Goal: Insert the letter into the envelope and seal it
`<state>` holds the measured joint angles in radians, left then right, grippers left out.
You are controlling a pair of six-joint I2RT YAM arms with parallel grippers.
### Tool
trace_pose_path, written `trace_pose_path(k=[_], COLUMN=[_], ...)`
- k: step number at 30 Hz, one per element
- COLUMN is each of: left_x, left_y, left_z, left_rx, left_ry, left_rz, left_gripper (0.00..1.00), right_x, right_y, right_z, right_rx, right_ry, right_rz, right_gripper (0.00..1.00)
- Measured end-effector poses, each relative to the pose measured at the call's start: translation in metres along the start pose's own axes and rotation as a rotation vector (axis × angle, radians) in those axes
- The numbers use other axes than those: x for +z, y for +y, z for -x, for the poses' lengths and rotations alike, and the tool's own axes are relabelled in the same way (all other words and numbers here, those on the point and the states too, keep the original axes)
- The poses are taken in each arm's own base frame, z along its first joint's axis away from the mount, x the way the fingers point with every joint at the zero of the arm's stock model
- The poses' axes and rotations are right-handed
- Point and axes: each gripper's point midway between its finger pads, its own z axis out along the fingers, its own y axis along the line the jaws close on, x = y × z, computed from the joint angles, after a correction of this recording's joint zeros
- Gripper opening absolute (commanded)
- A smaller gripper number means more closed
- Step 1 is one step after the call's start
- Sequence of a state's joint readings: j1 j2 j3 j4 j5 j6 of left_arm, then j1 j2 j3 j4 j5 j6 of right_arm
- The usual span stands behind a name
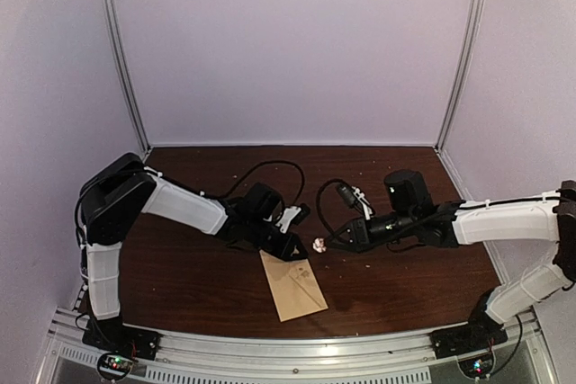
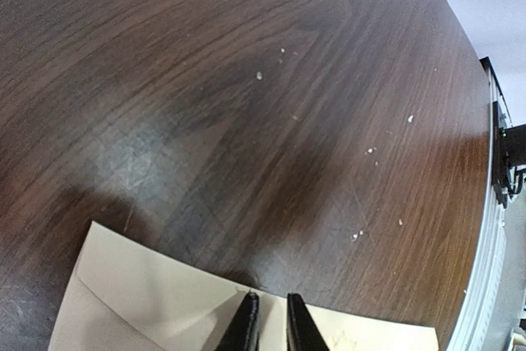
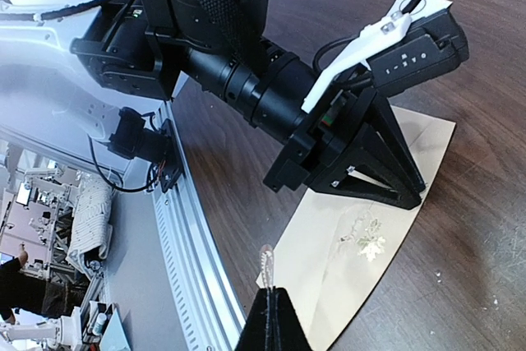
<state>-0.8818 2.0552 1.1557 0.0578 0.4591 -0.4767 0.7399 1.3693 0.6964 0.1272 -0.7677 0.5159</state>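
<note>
The tan envelope (image 1: 295,287) lies flat on the dark wooden table (image 1: 180,285), flap side up, with a gold leaf print (image 3: 366,240) on it. My left gripper (image 1: 294,249) stands tip-down on the envelope's far edge (image 2: 140,293), its fingers (image 2: 273,297) a narrow gap apart with paper showing between them. The right wrist view shows those tips (image 3: 413,197) resting on the envelope (image 3: 329,285). My right gripper (image 1: 328,242) hovers just right of the left one, shut (image 3: 269,292) on a small round translucent sticker (image 3: 265,260). The letter is out of view.
An aluminium rail (image 1: 297,348) runs along the table's near edge, also seen in the right wrist view (image 3: 189,244). White specks (image 2: 260,76) dot the wood beyond the envelope. Enclosure walls and posts (image 1: 121,51) stand behind and beside the table.
</note>
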Motion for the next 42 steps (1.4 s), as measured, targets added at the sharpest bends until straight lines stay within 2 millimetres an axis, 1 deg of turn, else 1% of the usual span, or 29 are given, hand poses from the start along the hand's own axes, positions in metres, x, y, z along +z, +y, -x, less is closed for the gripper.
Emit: trace_pose_path(k=[5,8,12,19,24,31,34,37,42], left_x=[-0.002,-0.01,-0.023,-0.042,-0.054,-0.061,-0.067,-0.073,-0.074], left_y=[0.005,0.008,0.01,0.01,0.005,-0.015,-0.021,-0.025,-0.035], left_z=[-0.002,-0.008,-0.024,-0.049,-0.068,-0.093,-0.093,-0.089,-0.081], left_rx=[0.004,-0.004,-0.034,-0.108,-0.159,-0.182,-0.185,-0.183,-0.162], left_ry=[-0.017,-0.031,-0.039,-0.051,-0.045,-0.021,-0.029,-0.044,-0.055], left_rz=[0.025,0.05,0.066,0.066,0.071,0.057,0.055,0.053,0.045], left_gripper=[0.13,0.13,0.13,0.13,0.13,0.13,0.13,0.13,0.12], right_x=[0.017,0.026,0.036,0.043,0.047,0.056,0.062,0.066,0.067], right_y=[0.011,0.015,0.015,0.014,0.011,0.015,0.016,0.015,0.019], right_z=[-0.016,-0.025,-0.033,-0.035,-0.042,-0.058,-0.067,-0.074,-0.071], right_rx=[0.031,0.052,0.083,0.118,0.158,0.19,0.204,0.224,0.231], right_ry=[0.042,0.063,0.079,0.08,0.088,0.131,0.158,0.176,0.166], right_rz=[0.039,0.058,0.072,0.076,0.075,0.089,0.093,0.091,0.107], right_gripper=[0.0,0.0,0.0,0.0,0.0,0.0,0.0,0.0,0.0])
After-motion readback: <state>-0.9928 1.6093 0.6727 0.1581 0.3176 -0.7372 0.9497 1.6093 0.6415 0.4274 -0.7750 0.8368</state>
